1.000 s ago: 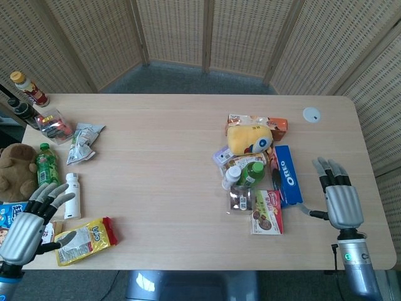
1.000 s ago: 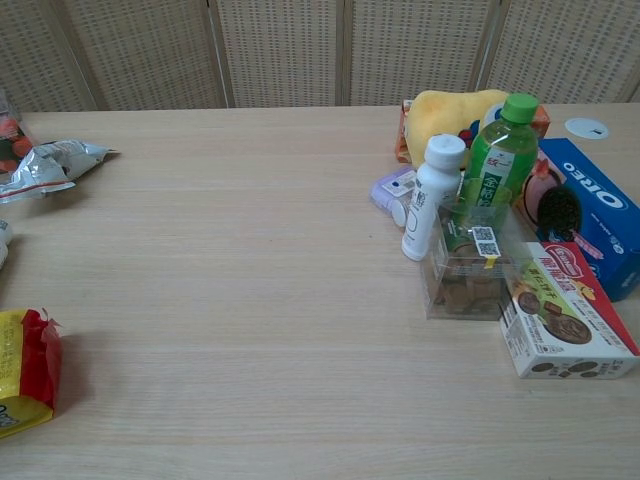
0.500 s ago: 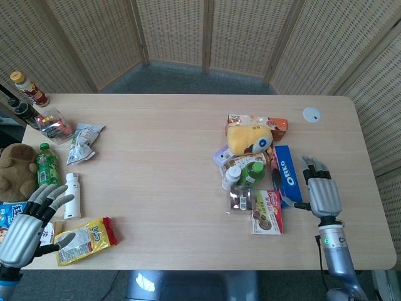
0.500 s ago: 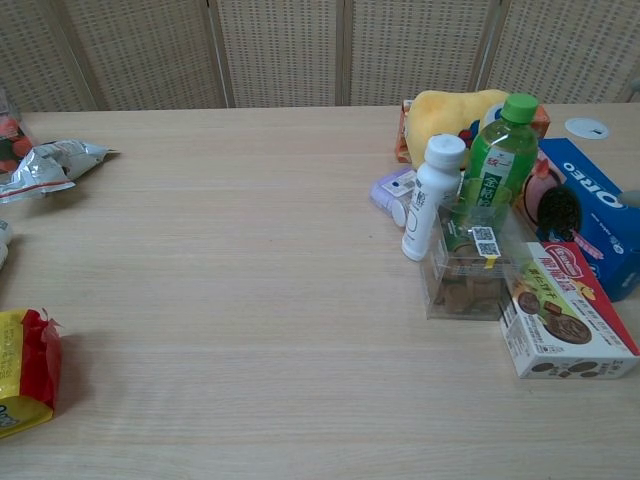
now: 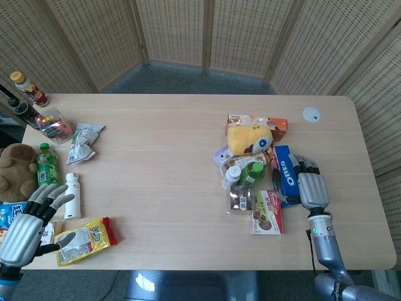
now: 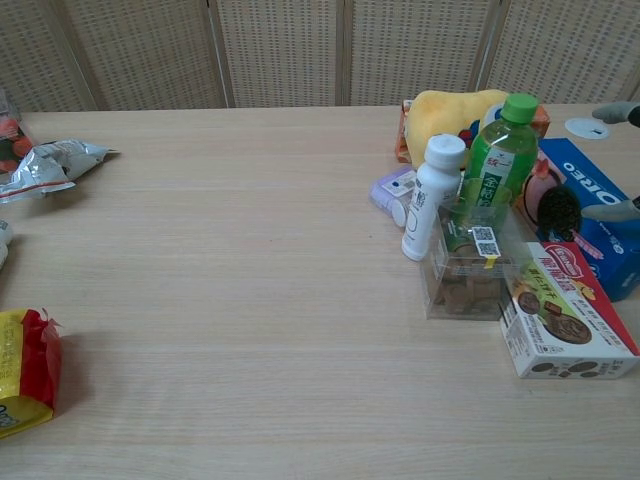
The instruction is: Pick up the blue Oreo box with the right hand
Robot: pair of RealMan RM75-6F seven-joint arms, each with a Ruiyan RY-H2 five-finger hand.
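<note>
While the blue Oreo box (image 5: pixel 286 174) lay flat on the table (image 5: pixel 163 163) at the right edge of the snack cluster, your right hand (image 5: pixel 311 187) hovered over its outer long edge, fingers apart and gripping nothing. In the chest view two fingertips (image 6: pixel 612 208) showed at the frame's right edge above the box; whether they touched it could not be told. By that evidence the reach looked nearly done, with the grasp and lift remaining. Just beside the box lay a red cookie box (image 5: pixel 267 212). A clear plastic tub (image 6: pixel 464 272) held what appeared to be brown biscuits. A green bottle (image 6: pixel 498 160) and a white bottle (image 6: pixel 432 196) stood capped. Your left hand (image 5: pixel 28 222) rested spread and empty, well apart.
</note>
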